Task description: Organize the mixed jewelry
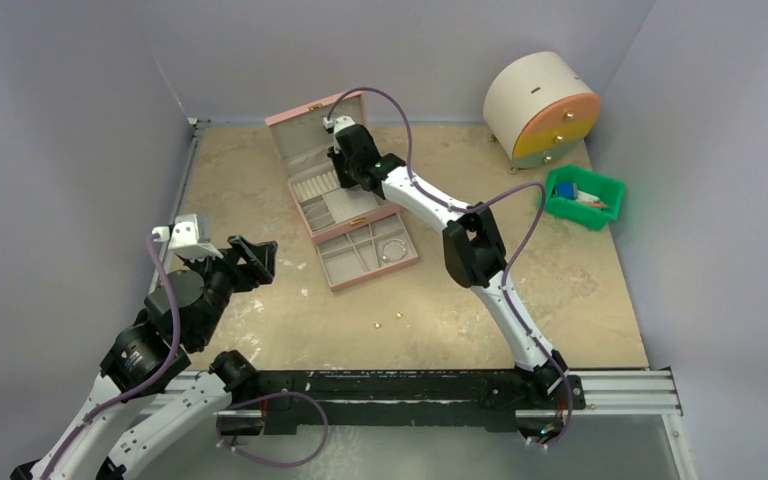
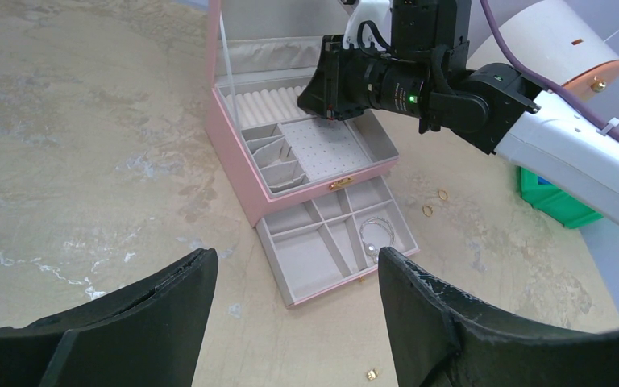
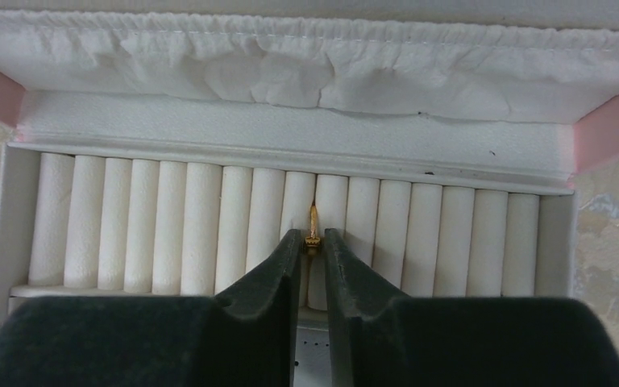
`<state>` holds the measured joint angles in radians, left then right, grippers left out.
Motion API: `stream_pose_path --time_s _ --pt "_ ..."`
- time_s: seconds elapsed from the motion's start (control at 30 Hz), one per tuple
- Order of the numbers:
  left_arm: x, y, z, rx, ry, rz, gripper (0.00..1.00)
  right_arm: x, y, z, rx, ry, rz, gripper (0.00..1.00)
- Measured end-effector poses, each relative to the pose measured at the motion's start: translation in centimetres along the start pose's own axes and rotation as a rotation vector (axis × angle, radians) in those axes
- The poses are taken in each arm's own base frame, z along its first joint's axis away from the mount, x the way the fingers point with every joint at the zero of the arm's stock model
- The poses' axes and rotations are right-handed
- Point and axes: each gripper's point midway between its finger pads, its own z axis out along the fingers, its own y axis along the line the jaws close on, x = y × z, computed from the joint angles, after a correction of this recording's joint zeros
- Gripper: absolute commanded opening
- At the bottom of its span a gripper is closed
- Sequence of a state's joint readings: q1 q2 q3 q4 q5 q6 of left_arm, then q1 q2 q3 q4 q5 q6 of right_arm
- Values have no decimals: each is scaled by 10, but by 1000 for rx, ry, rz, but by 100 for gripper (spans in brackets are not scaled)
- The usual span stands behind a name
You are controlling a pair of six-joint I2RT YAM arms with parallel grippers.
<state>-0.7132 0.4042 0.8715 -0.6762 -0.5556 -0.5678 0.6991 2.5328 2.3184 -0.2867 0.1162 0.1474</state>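
The pink jewelry box (image 1: 295, 150) stands open at mid table, its drawer (image 1: 345, 262) pulled out toward me. A silvery bracelet (image 1: 392, 250) lies in the drawer's right compartment (image 2: 376, 232). My right gripper (image 3: 313, 236) hangs over the box's white ring rolls (image 3: 201, 226). Its jaws stand a narrow gap apart. A gold ring (image 3: 313, 219) stands edge-on in the slot between two rolls, its near end between my fingertips. Two gold rings (image 2: 434, 201) and two gold studs (image 2: 371, 374) lie loose on the table. My left gripper (image 2: 296, 258) hovers open and empty near the drawer.
A green bin (image 1: 585, 197) with blue items sits at the right. A round beige drum (image 1: 540, 105) with an orange face stands behind it. Grey walls enclose the table on three sides. The right arm (image 1: 480, 250) stretches diagonally across the table's middle.
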Motion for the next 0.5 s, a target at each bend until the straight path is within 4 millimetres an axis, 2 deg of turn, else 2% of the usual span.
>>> stream_pose_path --time_s 0.3,0.5 --pt "0 1 1 -7 -2 0 73 -3 2 -1 -6 -14 14 32" --pt "-1 2 1 -12 -3 -1 73 -7 3 -13 -14 -15 30 37"
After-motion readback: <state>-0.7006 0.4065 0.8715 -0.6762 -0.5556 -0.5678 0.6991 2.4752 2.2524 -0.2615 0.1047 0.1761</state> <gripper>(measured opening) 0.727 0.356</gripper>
